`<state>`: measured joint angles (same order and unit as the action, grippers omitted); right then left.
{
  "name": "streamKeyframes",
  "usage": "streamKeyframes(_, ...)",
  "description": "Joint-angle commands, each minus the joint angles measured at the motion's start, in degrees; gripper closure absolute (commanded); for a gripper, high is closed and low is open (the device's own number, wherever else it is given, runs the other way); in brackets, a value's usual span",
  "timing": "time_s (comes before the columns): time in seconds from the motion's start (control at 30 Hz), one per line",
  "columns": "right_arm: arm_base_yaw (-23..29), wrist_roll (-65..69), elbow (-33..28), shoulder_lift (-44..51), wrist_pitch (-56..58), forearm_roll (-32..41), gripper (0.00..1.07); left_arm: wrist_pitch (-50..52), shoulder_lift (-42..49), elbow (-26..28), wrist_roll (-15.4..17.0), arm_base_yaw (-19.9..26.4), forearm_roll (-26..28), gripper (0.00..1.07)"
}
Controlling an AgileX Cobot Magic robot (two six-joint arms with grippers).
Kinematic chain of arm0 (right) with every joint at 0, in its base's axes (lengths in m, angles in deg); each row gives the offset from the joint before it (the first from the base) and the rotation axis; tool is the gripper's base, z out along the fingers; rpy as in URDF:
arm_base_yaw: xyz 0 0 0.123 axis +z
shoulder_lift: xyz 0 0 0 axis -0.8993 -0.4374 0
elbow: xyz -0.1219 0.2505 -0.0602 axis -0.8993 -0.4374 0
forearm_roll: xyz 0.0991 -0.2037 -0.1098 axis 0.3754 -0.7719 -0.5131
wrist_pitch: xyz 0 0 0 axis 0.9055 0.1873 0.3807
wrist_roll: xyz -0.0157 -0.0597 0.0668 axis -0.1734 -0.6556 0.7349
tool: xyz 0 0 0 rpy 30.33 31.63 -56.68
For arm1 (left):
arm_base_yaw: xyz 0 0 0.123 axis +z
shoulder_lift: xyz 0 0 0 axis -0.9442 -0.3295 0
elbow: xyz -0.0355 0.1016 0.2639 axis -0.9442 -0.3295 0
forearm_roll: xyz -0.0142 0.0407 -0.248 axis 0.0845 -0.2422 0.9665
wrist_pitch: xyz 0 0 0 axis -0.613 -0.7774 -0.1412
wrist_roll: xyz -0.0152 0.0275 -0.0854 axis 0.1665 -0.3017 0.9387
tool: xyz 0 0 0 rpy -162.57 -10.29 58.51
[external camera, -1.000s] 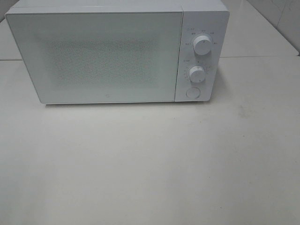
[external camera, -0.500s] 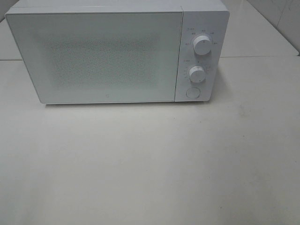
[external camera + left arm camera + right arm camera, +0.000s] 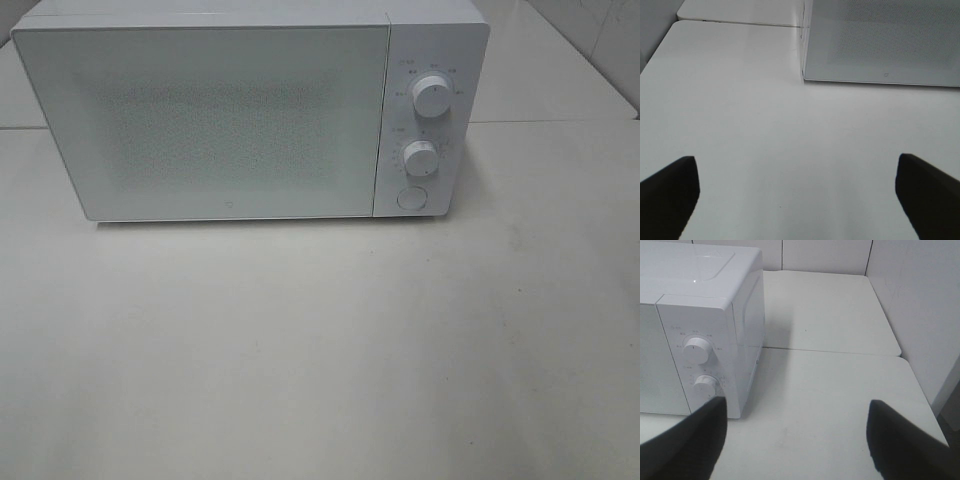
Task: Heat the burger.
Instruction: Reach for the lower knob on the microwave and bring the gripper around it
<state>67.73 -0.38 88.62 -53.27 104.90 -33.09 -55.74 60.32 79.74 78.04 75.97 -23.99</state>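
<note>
The burger is not showing in any view: the bench (image 3: pixel 320 350) in front of the microwave (image 3: pixel 230 120) is carrying nothing else, and the door (image 3: pixel 210 120) is sitting shut, its speckled pane hiding whether anything is inside. The left gripper (image 3: pixel 796 165) is hovering over the bench with its jaws spread wide and holding nothing, and the right gripper (image 3: pixel 796 405) is likewise gaping and empty, facing the knobs (image 3: pixel 696 350) and the microwave's side. Judging from the task alone, a burger is probably handling as a light, soft, loosely stacked thing whose layers are prone to sliding and squashing. A gentle hold low across the bun sides, kept upright, is looking safest. If it is not already inside, the button (image 3: pixel 411 198) is probably opening the door.
</note>
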Motion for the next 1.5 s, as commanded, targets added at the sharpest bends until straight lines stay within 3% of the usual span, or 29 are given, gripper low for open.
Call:
streamKeyframes(0.03,-0.2,0.3,0.3,-4.1,-4.2,0.1,0.32,0.6,1.1,-0.1,-0.1,0.2,0.6,0.07)
streamKeyframes(0.2,-0.2,1.1,-0.5,-9.8,-10.0,0.2,0.32,0.6,1.1,-0.1,-0.1,0.2,0.6,0.07)
streamKeyframes(0.5,-0.2,1.1,-8.5,-18.2,-32.0,0.1,0.32,0.6,1.1,-0.1,-0.1,0.2,0.6,0.07)
streamKeyframes(0.93,-0.2,0.3,-9.7,-34.7,-48.2,0.6,0.33,0.6,1.1,-0.1,-0.1,0.2,0.6,0.07)
streamKeyframes(1.1,0.3,-4.2,-13.8,-38.5,-60.2,6.8,0.33,0.6,1.1,-0.1,-0.1,0.2,0.6,0.07)
streamKeyframes(1.2,3.6,-9.0,-15.9,-40.2,-64.6,12.3,0.33,0.6,1.1,-0.1,-0.1,0.2,0.6,0.07)
streamKeyframes(1.37,14.2,-17.6,-16.7,-44.2,-68.8,25.6,0.33,0.6,1.1,-0.1,-0.1,0.2,0.6,0.07)
streamKeyframes(1.5,18.9,-20.2,-16.7,-46.6,-70.9,30.3,0.33,0.6,1.1,-0.1,-0.1,0.2,0.6,0.07)
